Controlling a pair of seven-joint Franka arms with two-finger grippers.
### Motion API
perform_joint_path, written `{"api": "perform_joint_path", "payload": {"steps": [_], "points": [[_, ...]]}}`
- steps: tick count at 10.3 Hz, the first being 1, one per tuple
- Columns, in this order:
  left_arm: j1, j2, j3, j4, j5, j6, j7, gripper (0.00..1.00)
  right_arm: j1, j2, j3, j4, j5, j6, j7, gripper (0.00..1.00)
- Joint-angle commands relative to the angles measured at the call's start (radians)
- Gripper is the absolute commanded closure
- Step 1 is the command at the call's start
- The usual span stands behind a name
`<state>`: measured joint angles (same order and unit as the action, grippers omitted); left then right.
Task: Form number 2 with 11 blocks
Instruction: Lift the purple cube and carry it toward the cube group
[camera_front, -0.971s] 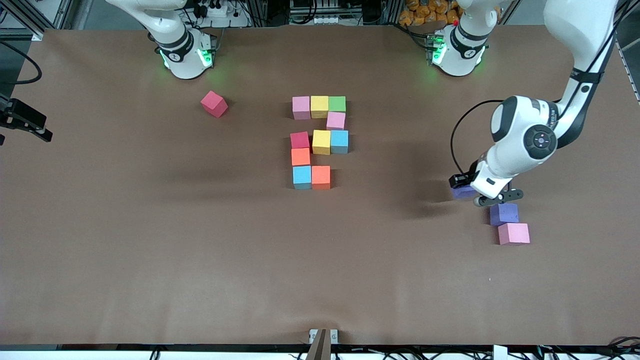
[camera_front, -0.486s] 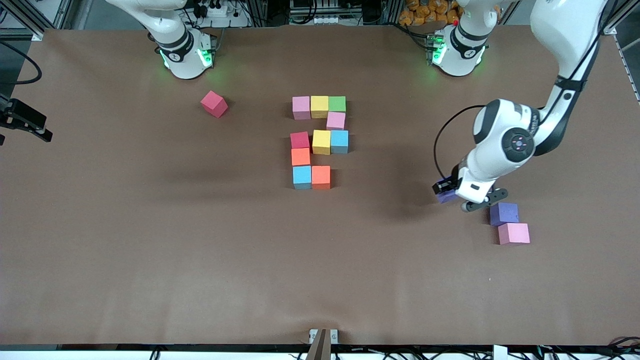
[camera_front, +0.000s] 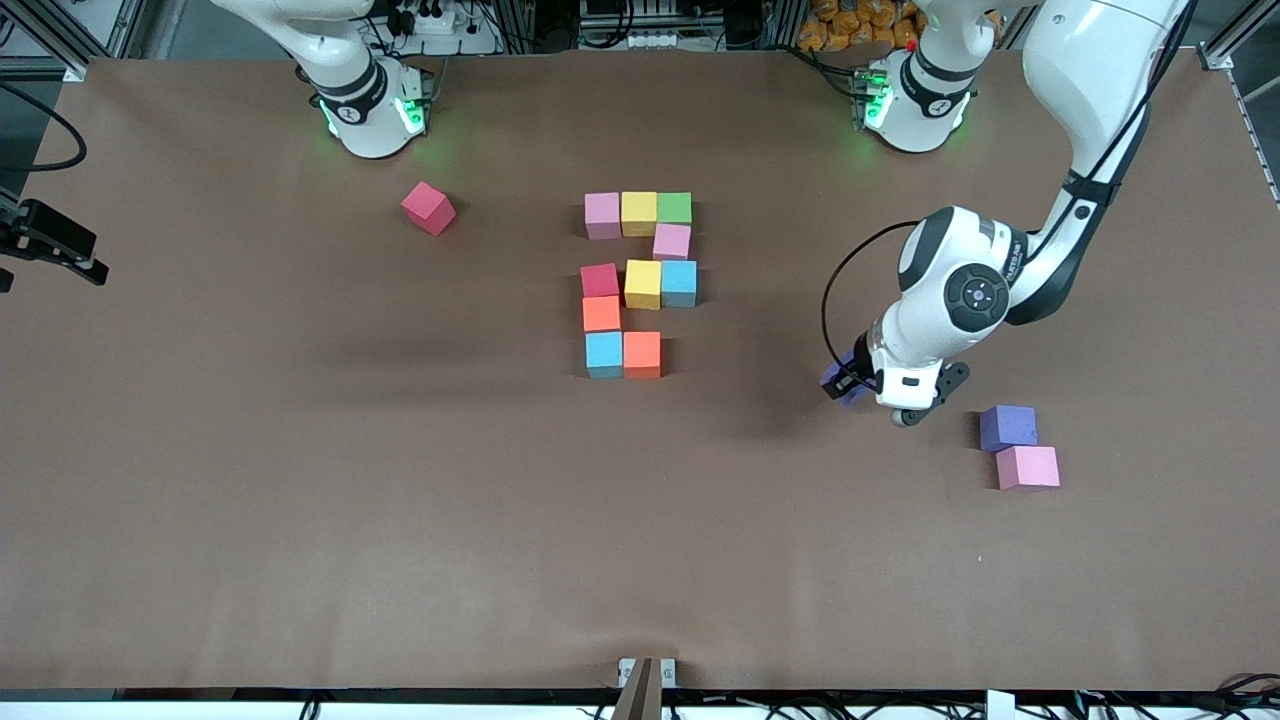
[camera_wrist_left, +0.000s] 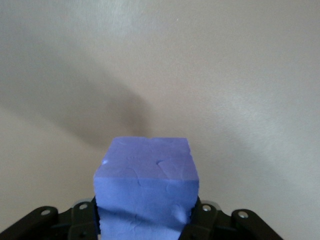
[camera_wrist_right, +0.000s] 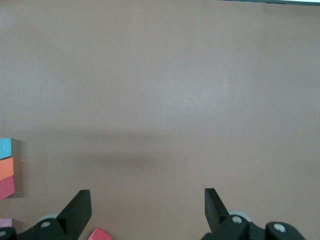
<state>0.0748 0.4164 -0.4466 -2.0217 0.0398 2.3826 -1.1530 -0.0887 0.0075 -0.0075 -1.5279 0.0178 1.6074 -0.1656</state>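
The number 2 (camera_front: 638, 285) lies unfinished in the middle of the table (camera_front: 300, 520): we count ten cubes in place, with the slot beside the orange cube (camera_front: 642, 353) in the bottom row, toward the left arm's end, unfilled. The eleventh piece, a purple cube (camera_wrist_left: 146, 187), is clamped between the closed fingers of the left gripper (camera_front: 858, 385), which hangs in the air over bare table between the number 2 and two spare cubes.

We judge the main risk to lie in the placement. The open slot borders the orange cube, so a cube lowered slightly off line or twisted in the grip could push that neighbour and skew the row. The grip appears to sit low on the cube; a slip during travel would drop it short of the number 2.

Away from the number 2, a second purple cube (camera_front: 1007, 426) and a pink cube (camera_front: 1028, 467) touch each other toward the left arm's end; a red cube (camera_front: 428, 208) sits toward the right arm's end.

The right gripper (camera_wrist_right: 147, 212) waits with its fingers spread wide and empty, hovering high at the table's edge, far from the number 2.

We see no containers.
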Motion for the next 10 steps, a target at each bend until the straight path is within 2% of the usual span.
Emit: {"api": "perform_joint_path", "payload": {"steps": [1, 5, 8, 10], "points": [[-0.033, 0.015, 0.002, 0.030, -0.034, 0.026, -0.161, 0.59, -0.011, 0.002, 0.008, 0.006, 0.013, -0.009, 0.008, 0.00], [-0.102, 0.070, 0.002, 0.084, -0.037, 0.079, -0.469, 0.59, -0.009, 0.002, 0.008, 0.006, 0.013, -0.012, 0.008, 0.00], [-0.153, 0.111, 0.003, 0.072, -0.035, 0.185, -0.696, 0.58, -0.011, 0.002, 0.008, 0.006, 0.011, -0.014, 0.008, 0.00], [-0.179, 0.114, 0.003, 0.072, -0.032, 0.197, -0.859, 0.58, -0.011, 0.002, 0.006, 0.006, 0.011, -0.014, 0.008, 0.00]]}}
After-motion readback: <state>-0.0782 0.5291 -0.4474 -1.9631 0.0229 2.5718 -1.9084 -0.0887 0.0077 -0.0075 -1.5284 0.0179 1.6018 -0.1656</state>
